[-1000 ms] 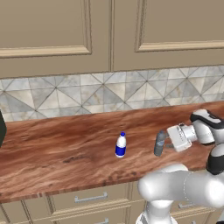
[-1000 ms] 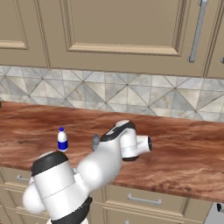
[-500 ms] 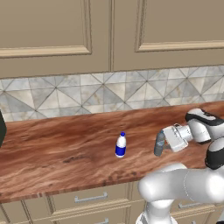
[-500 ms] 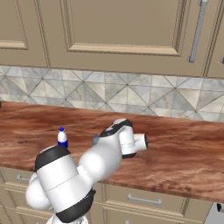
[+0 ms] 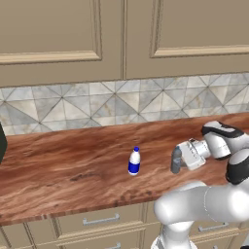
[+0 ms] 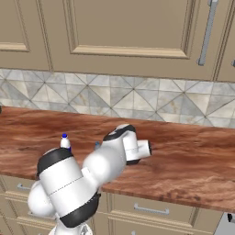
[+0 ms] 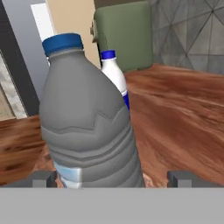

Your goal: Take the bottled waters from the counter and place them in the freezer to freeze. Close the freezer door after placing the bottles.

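Note:
Two bottled waters stand on the reddish-brown counter. The whitish one with a blue cap stands mid-counter; its cap peeks over my arm in the right base view. The greyish bottle stands just to its right, and my gripper reaches it from the right, open, with a finger on either side. In the hand view the greyish bottle stands close between the two fingertips, and the whitish bottle is behind it. No finger visibly presses on it. The freezer and its door are out of view.
A tiled backsplash and beige upper cabinets rise behind the counter, and drawers with metal handles sit below. A dark object stands at the counter's far left. A grey-green appliance stands beyond the bottles.
The hand has crept left along the counter toward the greyish bottle, and the elbow has swung. The whitish bottle stays where it was; the greyish one has shifted slightly left. The jaws stay open.

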{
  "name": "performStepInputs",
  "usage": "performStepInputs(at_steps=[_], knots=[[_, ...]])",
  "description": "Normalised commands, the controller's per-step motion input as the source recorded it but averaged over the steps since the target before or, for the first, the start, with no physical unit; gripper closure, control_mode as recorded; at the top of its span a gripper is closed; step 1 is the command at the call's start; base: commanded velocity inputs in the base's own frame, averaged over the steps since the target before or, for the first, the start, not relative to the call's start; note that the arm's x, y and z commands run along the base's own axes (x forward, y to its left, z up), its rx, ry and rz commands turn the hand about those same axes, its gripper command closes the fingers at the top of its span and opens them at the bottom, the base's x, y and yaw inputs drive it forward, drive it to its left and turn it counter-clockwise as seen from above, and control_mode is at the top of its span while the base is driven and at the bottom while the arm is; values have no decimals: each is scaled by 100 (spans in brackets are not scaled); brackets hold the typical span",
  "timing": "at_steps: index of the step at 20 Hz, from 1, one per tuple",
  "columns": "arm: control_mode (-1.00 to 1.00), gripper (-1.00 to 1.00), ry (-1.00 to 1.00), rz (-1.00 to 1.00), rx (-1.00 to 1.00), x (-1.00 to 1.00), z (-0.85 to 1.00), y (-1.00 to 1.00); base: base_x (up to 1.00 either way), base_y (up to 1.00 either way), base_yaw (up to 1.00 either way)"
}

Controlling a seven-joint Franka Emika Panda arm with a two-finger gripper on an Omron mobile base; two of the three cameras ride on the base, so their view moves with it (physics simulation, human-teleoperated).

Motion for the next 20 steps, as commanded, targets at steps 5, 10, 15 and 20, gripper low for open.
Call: performStepInputs(at_steps=[5, 10, 15, 20], knots=[[-100, -100, 0, 0, 0, 0, -3, 1, 0, 0, 0], [-100, 100, 0, 0, 0, 0, -1, 0, 0, 0, 0], [-100, 100, 0, 0, 0, 0, 0, 0, 0, 0, 0], [-100, 100, 3, -5, 0, -5, 38, 1, 0, 0, 0]])
